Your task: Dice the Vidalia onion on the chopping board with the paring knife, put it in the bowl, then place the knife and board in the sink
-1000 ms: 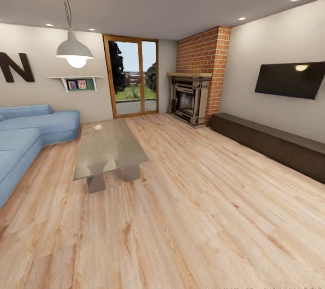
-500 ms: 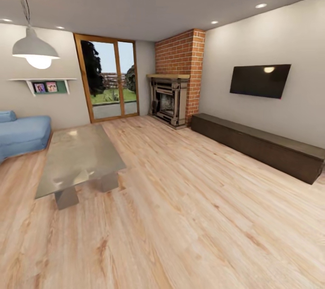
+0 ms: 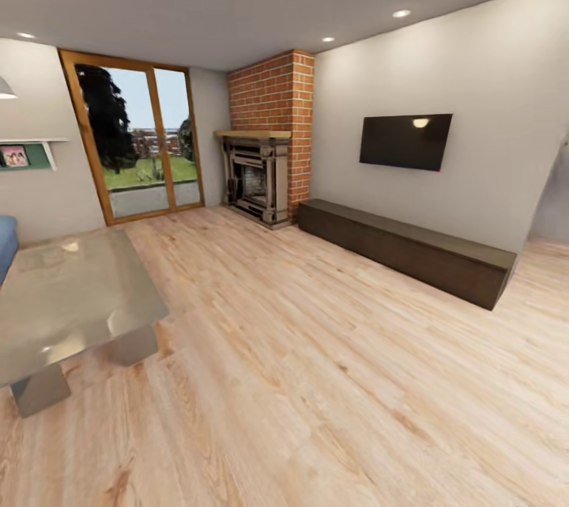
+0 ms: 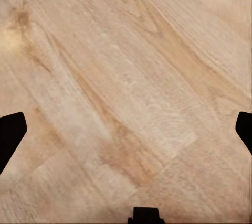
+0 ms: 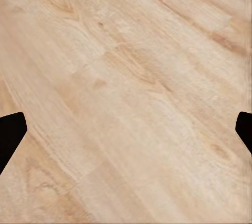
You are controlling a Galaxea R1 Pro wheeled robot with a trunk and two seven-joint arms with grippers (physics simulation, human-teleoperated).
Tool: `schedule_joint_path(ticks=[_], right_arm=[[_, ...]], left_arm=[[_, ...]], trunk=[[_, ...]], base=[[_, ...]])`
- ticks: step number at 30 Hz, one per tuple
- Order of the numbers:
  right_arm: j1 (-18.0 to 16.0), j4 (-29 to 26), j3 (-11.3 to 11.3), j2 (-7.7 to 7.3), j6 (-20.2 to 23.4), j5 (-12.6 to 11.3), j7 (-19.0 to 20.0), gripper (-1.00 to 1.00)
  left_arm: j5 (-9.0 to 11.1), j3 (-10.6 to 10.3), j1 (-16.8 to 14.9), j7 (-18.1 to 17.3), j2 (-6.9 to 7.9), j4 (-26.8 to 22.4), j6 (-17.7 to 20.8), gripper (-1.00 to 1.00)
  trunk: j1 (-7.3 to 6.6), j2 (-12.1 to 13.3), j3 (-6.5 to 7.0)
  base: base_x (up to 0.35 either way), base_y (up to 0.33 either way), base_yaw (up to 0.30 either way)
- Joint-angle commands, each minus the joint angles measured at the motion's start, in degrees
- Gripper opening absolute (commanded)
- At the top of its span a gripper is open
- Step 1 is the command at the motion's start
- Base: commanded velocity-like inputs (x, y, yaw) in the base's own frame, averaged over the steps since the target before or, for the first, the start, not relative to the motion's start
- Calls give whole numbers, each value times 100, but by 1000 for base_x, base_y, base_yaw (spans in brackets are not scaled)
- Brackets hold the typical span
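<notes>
I am in a living room; the onion, sink, chopping board, paring knife, bowl and countertop are out of view. In the left wrist view my left gripper (image 4: 126, 135) hangs over the light wooden floor (image 4: 126, 77), its dark fingertips (image 4: 10, 135) far apart at the picture's edges, open and empty. In the right wrist view my right gripper (image 5: 126, 135) is likewise open over bare floor planks (image 5: 131, 77), with nothing between its fingertips (image 5: 10, 135).
A glass-topped coffee table (image 3: 71, 301) stands at the near left, a blue sofa's edge (image 3: 5, 242) behind it. A long low dark cabinet (image 3: 411, 250) runs under a wall TV (image 3: 405, 141). A brick fireplace (image 3: 254, 179) and glazed door (image 3: 138, 143) are beyond. A wide wooden floor (image 3: 316, 380) lies ahead.
The whole head view has slid leftward, so the camera has turned to the right: sofa and lamp have almost left the picture and the cabinet's right end has come in.
</notes>
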Motion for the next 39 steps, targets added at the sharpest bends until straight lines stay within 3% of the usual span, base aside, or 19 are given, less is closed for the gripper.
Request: schedule_joint_path(ticks=[1, 39], right_arm=[[-2, 1, 4, 0, -11, 1, -1, 100], [-2, 2, 6, 0, -8, 4, -1, 100]], left_arm=[[1, 3, 0, 2, 0, -2, -15, 100], [-2, 1, 0, 2, 0, -2, -15, 100]], trunk=[[3, -2, -5], [3, -2, -132]], base=[[288, -157, -282], [288, -157, -270]])
